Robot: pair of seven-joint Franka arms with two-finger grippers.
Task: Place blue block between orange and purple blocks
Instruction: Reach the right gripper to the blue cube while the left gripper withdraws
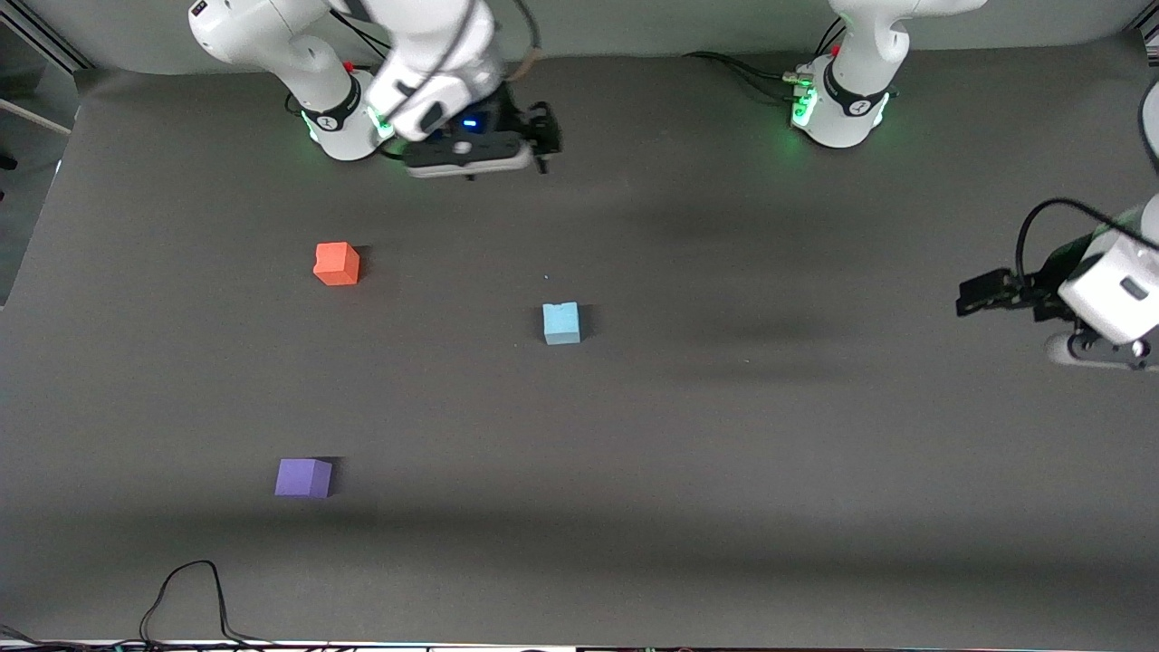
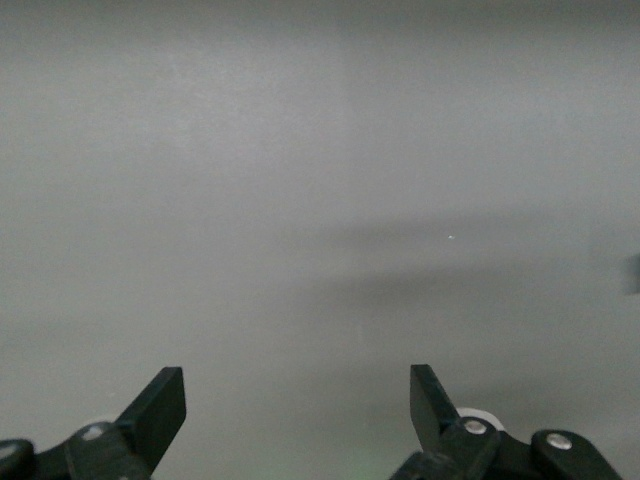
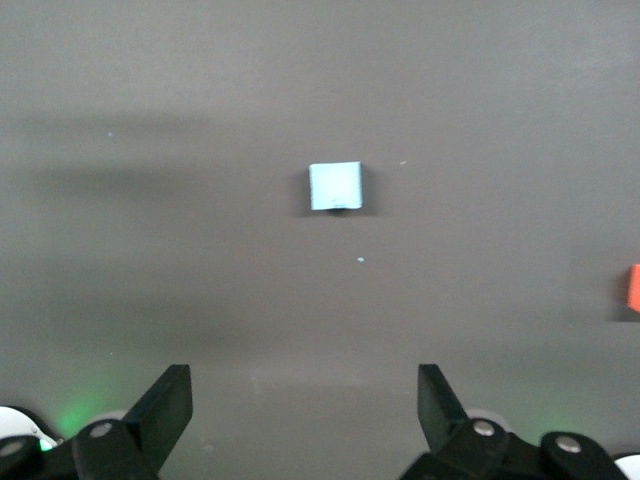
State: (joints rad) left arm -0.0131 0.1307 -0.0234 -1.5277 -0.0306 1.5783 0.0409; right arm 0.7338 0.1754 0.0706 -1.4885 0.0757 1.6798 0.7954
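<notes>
Blue block (image 1: 561,323) sits mid-table, farther from the front camera than the purple block (image 1: 303,478), nearer than the orange block (image 1: 337,263), which the right wrist view crops. Right gripper (image 1: 544,136) and left gripper (image 1: 973,296) hover wide open and empty above the dark grey mat (image 1: 770,453).

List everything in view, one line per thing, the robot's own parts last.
Sky-blue matte foam cube: one, light blue, mid-table, alone.
Orange-red matte foam cube: one, orange-red, toward the right arm's end, farther from the front camera than the blue cube.
Violet matte foam cube: one, violet, nearest the front camera.
Dark grey table mat: one, under everything.
Black cable: one, at the table's near edge.
Right tool: one, black, open, near its base.
Left tool: one, black, open, over the left arm's end.
</notes>
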